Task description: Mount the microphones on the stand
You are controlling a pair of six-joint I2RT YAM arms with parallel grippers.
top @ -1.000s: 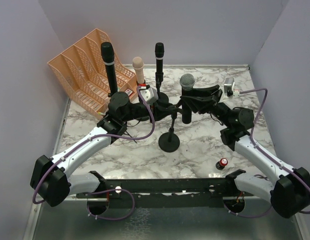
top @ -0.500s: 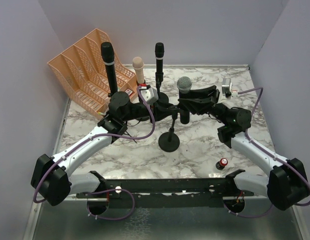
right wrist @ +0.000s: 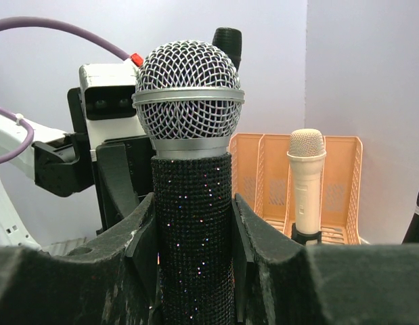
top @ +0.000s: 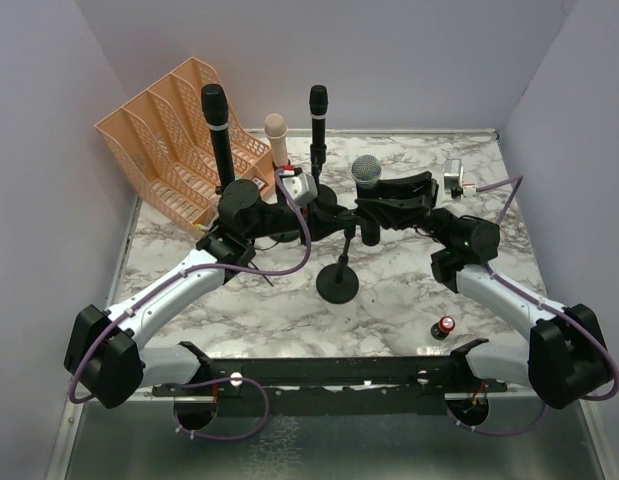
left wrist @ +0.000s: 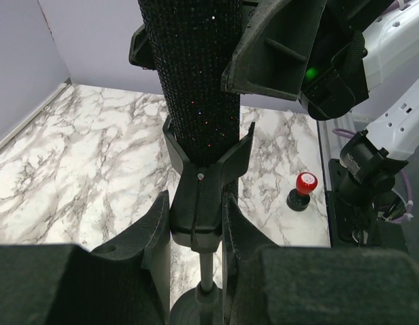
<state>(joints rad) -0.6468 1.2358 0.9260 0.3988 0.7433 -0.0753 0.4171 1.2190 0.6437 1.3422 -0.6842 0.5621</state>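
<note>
The silver-mesh-headed microphone [top: 367, 170] [right wrist: 189, 95], its body black and glittery, stands upright with my right gripper [top: 377, 207] [right wrist: 194, 220] shut on it. In the left wrist view its lower end [left wrist: 195, 81] sits between the prongs of the stand's clip [left wrist: 208, 166]. My left gripper [top: 332, 213] [left wrist: 195, 210] is shut on the clip's neck, above the stand's pole and round base [top: 338, 285]. Behind it stand a thick black microphone [top: 217, 135], a peach one [top: 278, 138] [right wrist: 306, 179] in a black clip, and a thin black one [top: 317, 120].
An orange file tray [top: 174, 130] [right wrist: 334, 183] stands at the back left. A small red-topped object [top: 446, 326] [left wrist: 304, 188] lies near the front right. My right arm's small silver camera [top: 455, 175] sits at the back right. Walls close in the table on three sides.
My right gripper has carried the silver-headed microphone a little left and down toward the stand's clip. The left gripper has kept its hold with only a slight shift.
</note>
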